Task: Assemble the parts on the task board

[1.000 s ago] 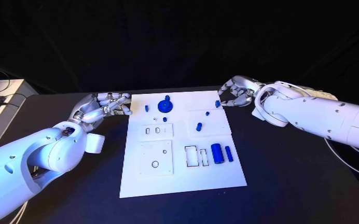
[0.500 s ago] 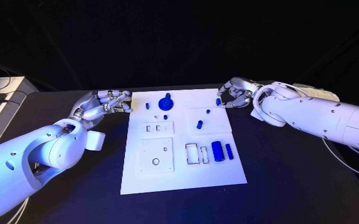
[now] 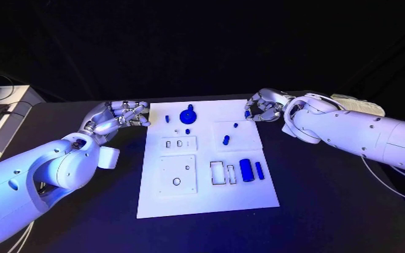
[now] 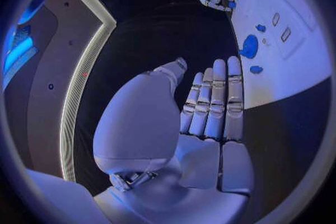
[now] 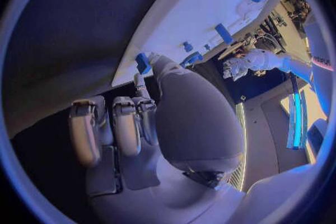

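The white task board [image 3: 202,203] lies mid-table. On it sit a blue round disc [image 3: 187,116], small blue pegs [image 3: 225,140], a thick blue cylinder [image 3: 244,170] and a slim blue bar [image 3: 258,171]. My right hand [image 3: 263,105] hovers at the board's far right corner, fingers curled, and seems to pinch a small blue part [image 3: 246,113], which also shows by the fingertip in the right wrist view [image 5: 142,61]. My left hand [image 3: 118,117] is beside the board's far left corner with straight fingers [image 4: 213,101], holding nothing.
Two raised white plates, one with slots [image 3: 178,144] and one with a round hole [image 3: 177,177], take up the board's left half. Rectangular cut-outs [image 3: 217,174] lie beside the cylinder. A pale box [image 3: 10,109] stands at the table's left edge.
The whole picture has shifted a little. The right hand edged slightly toward the board's corner, staying at the small blue part. The left hand has hardly moved.
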`<state>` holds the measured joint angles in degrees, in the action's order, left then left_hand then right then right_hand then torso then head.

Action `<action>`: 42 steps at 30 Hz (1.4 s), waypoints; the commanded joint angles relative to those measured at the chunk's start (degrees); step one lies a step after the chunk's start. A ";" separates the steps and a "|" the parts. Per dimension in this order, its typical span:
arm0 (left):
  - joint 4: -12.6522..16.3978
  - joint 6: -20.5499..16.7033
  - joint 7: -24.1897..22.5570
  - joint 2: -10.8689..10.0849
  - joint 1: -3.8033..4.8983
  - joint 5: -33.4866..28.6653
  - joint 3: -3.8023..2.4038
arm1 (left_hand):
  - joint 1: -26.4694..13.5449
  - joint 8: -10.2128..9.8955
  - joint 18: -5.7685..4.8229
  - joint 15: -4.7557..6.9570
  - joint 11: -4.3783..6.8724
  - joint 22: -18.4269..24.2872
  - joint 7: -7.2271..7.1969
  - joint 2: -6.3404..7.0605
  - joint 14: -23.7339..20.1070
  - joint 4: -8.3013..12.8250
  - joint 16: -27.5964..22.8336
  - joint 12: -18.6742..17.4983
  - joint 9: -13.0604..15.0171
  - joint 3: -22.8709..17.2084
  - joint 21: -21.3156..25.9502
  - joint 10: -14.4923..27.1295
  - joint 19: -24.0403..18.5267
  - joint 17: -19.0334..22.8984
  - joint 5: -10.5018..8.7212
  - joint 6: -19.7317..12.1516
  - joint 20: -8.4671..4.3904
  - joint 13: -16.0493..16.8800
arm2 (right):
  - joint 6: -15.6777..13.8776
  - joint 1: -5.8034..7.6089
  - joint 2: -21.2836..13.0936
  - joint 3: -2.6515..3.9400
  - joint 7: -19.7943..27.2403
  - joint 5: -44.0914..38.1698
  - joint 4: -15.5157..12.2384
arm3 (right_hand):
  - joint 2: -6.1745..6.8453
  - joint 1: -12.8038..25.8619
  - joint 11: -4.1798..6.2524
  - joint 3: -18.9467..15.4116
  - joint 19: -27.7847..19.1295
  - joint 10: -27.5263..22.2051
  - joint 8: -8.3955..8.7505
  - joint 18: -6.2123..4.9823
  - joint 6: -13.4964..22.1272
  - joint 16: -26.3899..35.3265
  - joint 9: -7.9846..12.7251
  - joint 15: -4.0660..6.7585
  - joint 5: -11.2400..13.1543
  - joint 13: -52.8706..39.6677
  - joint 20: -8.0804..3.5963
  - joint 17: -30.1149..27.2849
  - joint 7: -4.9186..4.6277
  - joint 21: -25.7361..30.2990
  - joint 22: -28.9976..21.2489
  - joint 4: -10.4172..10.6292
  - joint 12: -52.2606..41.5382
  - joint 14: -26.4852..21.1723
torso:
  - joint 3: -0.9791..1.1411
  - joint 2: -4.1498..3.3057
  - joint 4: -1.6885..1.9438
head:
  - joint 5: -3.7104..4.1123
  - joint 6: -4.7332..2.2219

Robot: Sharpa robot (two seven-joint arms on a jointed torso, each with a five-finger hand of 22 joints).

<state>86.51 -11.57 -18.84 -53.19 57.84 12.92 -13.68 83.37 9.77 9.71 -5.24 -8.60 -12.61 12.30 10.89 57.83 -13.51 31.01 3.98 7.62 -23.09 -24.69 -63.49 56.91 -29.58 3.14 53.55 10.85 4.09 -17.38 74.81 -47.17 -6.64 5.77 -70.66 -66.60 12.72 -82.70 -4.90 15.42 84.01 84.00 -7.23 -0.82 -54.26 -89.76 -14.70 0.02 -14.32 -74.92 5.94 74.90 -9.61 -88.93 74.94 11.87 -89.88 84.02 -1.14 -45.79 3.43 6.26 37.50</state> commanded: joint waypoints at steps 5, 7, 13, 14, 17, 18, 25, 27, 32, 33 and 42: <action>0.10 0.99 -0.49 0.08 -0.01 0.22 -0.04 | -0.01 -0.24 0.55 -0.08 -0.12 -0.07 -0.07 -0.30 -0.45 0.16 0.36 -0.07 -0.04 -0.06 -0.35 -0.11 -0.23 -0.07 -0.16 -0.20 0.03 0.05 | 0.63 -0.22 0.43 -0.07 -0.37 -1.15 0.34 | -1.31 -0.14 0.09 0.84 5.60 6.00 -0.42 0.61 -1.18 -0.24 -0.07 0.30 -0.60 -15.08 -0.21 15.10 0.21 -0.38 14.43 0.75 -0.12 5.98 | 0.02 -0.01 0.05 | -0.19 0.13; 0.07 0.98 -0.49 0.10 -0.01 0.22 -0.04 | -0.01 -0.24 0.55 -0.08 -0.12 -0.07 -0.07 -0.30 -0.45 0.16 0.36 -0.07 -0.04 -0.06 -0.35 -0.11 -0.23 -0.07 -0.16 -0.20 0.03 0.05 | 0.65 -0.24 0.50 -0.07 -0.35 -1.24 0.43 | -1.65 -0.17 0.15 1.27 5.62 6.00 -0.45 0.62 -1.31 -0.24 -0.04 0.39 -0.65 -15.08 -0.30 15.10 0.26 -0.41 14.46 0.88 -0.12 5.98 | 0.03 0.02 0.03 | -0.21 0.12; 0.05 0.96 -0.47 0.10 -0.01 0.22 -0.04 | -0.01 -0.24 0.55 -0.08 -0.12 -0.07 -0.07 -0.30 -0.45 0.16 0.36 -0.07 -0.04 -0.06 -0.35 -0.11 -0.23 -0.07 -0.16 -0.20 0.03 0.05 | 0.88 -0.26 0.65 -0.07 -0.34 -1.33 0.55 | -1.97 -0.22 0.23 1.82 5.64 6.00 -0.50 0.63 -1.51 -0.24 -0.02 0.50 -0.55 -15.08 -0.40 15.10 0.36 -0.43 14.48 0.98 -0.12 5.98 | 0.03 0.01 -0.03 | -0.37 0.12; 0.05 0.96 -0.46 0.10 -0.01 0.22 -0.04 | -0.01 -0.24 0.55 -0.08 -0.12 -0.07 -0.07 -0.30 -0.45 0.16 0.36 -0.07 -0.04 -0.06 -0.35 -0.11 -0.23 -0.07 -0.16 -0.20 0.03 0.05 | 0.90 -0.26 0.67 -0.07 -0.35 -1.34 0.55 | -1.99 -0.24 0.25 1.93 5.65 6.00 -0.55 0.64 -1.61 -0.24 -0.03 0.53 -0.49 -15.08 -0.43 15.10 0.40 -0.45 14.50 0.98 -0.12 5.98 | 0.04 -0.02 -0.06 | -0.37 0.15; 0.06 0.94 -0.43 0.08 -0.01 0.22 -0.04 | 0.04 -0.26 0.56 -0.09 -0.13 -0.19 -0.06 -0.29 -0.67 0.24 0.67 -0.05 -0.03 -0.10 -0.54 -0.14 -0.39 -0.10 -0.17 -0.18 0.05 0.06 | 0.71 -0.26 0.71 -0.07 -0.36 -1.41 0.53 | -2.18 -0.23 0.47 2.50 5.68 6.00 -0.84 0.65 -2.23 -0.24 -0.10 0.74 -0.35 -15.08 -0.59 15.10 0.67 -0.51 14.56 1.04 -0.12 5.98 | 0.05 -0.01 -0.06 | -0.37 0.15; 0.06 0.94 -0.43 0.08 -0.01 0.22 -0.04 | 0.04 -0.26 0.56 -0.09 -0.13 -0.19 -0.06 -0.29 -0.67 0.24 0.67 -0.05 -0.03 -0.10 -0.54 -0.14 -0.39 -0.10 -0.17 -0.18 0.05 0.06 | 0.57 -0.27 0.71 -0.07 -0.36 -1.41 0.53 | -2.23 -0.19 0.56 2.67 5.71 6.00 -0.97 0.67 -2.46 -0.24 -0.13 0.81 -0.33 -15.08 -0.65 15.10 0.76 -0.56 14.60 1.07 -0.12 5.98 | 0.03 0.00 -0.05 | -0.33 0.15; 0.04 0.92 -0.41 0.07 -0.01 0.23 -0.04 | 0.04 -0.26 0.56 -0.09 -0.13 -0.19 -0.06 -0.29 -0.67 0.24 0.67 -0.05 -0.03 -0.10 -0.54 -0.14 -0.39 -0.10 -0.17 -0.18 0.05 0.06 | -2.49 -0.27 0.65 -0.07 -0.34 -1.12 0.34 | -2.87 0.41 1.79 4.32 5.99 6.00 -2.98 0.82 -5.52 -0.24 -0.84 1.77 -0.48 -15.08 -1.51 15.10 2.17 -1.07 15.06 1.29 -0.12 5.98 | 0.03 0.00 0.02 | -0.24 0.10; 0.03 0.92 -0.40 0.07 -0.01 0.23 -0.04 | 0.04 -0.26 0.56 -0.09 -0.13 -0.19 -0.06 -0.29 -0.67 0.24 0.67 -0.05 -0.03 -0.10 -0.54 -0.14 -0.39 -0.10 -0.17 -0.18 0.05 0.06 | -3.83 -0.27 0.63 -0.07 -0.27 -0.68 0.14 | -3.06 0.42 2.11 4.73 5.99 6.00 -3.53 0.82 -6.15 -0.24 -1.06 2.01 -0.56 -15.08 -1.73 15.10 2.51 -1.07 15.06 1.17 -0.12 5.98 | 0.04 0.02 0.00 | -0.32 0.14; 0.02 0.91 -0.40 0.10 -0.01 0.23 -0.04 | 0.04 -0.26 0.56 -0.09 -0.13 -0.19 -0.06 -0.29 -0.67 0.24 0.67 -0.05 -0.03 -0.10 -0.54 -0.14 -0.39 -0.10 -0.17 -0.18 0.05 0.06 | -7.15 -0.28 0.62 -0.06 -0.39 0.00 -0.51 | -3.57 0.44 2.84 5.63 5.99 6.00 -4.81 0.82 -7.31 -0.24 -1.64 2.41 -0.77 -15.08 -2.15 15.10 3.28 -1.07 15.06 0.72 -0.12 5.98 | 0.05 0.02 0.00 | -0.33 0.12; 0.03 0.91 -0.40 0.09 -0.01 0.23 -0.04 | 0.04 -0.26 0.56 -0.09 -0.13 -0.19 -0.06 -0.29 -0.67 0.24 0.67 -0.05 -0.03 -0.10 -0.54 -0.14 -0.39 -0.10 -0.17 -0.18 0.05 0.06 | -7.77 -0.28 0.61 -0.06 -0.49 0.06 -0.66 | -3.60 0.46 2.93 5.73 5.99 6.00 -5.00 0.82 -7.44 -0.24 -1.73 2.46 -0.80 -15.08 -2.20 15.10 3.38 -1.07 15.06 0.64 -0.12 5.98 | 0.04 0.02 0.00 | -0.33 0.12; -0.02 0.84 -0.38 0.04 -0.01 0.24 -0.04 | 0.03 -0.27 0.56 -0.10 -0.14 -0.22 -0.05 -0.30 -0.74 0.24 0.75 -0.06 -0.03 -0.11 -0.59 -0.13 -0.45 -0.10 -0.17 -0.18 0.06 0.06 | -10.57 0.29 0.18 0.15 -2.99 0.25 -4.04 | -3.21 0.80 3.14 5.78 5.99 6.00 -5.49 0.82 -7.53 -0.24 -1.98 2.56 -0.61 -15.08 -2.34 15.10 3.54 -1.07 15.06 0.40 -0.12 5.98 | -0.02 0.10 -0.09 | -0.75 0.06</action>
<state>86.41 -11.57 -18.80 -53.20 57.84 13.02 -13.69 83.37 9.77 9.71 -5.33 -8.60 -12.74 12.30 10.89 57.32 -13.51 31.50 3.98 7.62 -23.09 -25.09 -63.48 56.92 -29.62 3.14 53.55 10.86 4.09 -25.62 74.82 -46.99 -6.59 4.33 -70.54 -69.79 9.84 -81.96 -2.20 21.04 84.01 84.00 -11.90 -0.81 -60.79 -89.76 -15.78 2.18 -14.95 -74.95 4.09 74.94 -6.76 -89.88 74.91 12.42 -89.88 83.91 -1.12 -45.74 3.39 5.62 37.57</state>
